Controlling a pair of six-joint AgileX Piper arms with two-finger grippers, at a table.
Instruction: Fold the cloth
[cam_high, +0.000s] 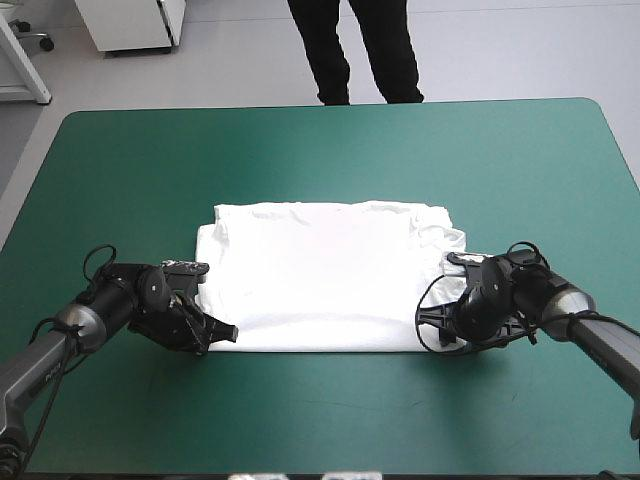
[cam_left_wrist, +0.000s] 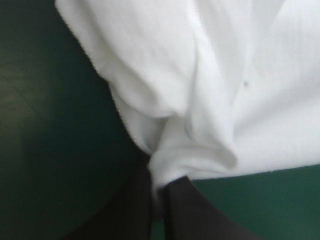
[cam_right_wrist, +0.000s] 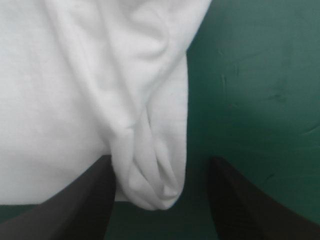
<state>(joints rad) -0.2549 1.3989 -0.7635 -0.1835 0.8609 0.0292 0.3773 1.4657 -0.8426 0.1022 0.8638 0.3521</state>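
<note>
**Folded T-shirt on the worktop: one claw clamped, the other apart**

We see the T-shirt (cam_high: 330, 280) lying as a flat white rectangle on the worktop (cam_high: 330, 150). It sits about midway between the left and right edges, and nearer the near edge than the far one. Its far edge is lightly wrinkled, and a few small folds bunch at its far right corner. The teal-green cover (cam_high: 120, 180) shows on every side of it.

The left claw (cam_high: 222, 335) sits low at the shirt's near left corner, and its arm reaches in from the worktop's near left corner. In the left wrist view its black fingers (cam_left_wrist: 200, 215) are drawn almost together with a pinch of white cloth between their tips. We read the left claw as clamped on the T-shirt. Soft creases run away from that pinch across the cloth, and the cover shows on both sides of the claw.

The right claw (cam_high: 448, 330) sits low at the shirt's near right corner. In the right wrist view its fingers stand well apart. A rounded, doubled fold of the shirt's corner lies between them, closer to one finger than to the other. We cannot tell whether that finger touches the fold. The other finger stands over the cover, apart from the cloth.
</note>
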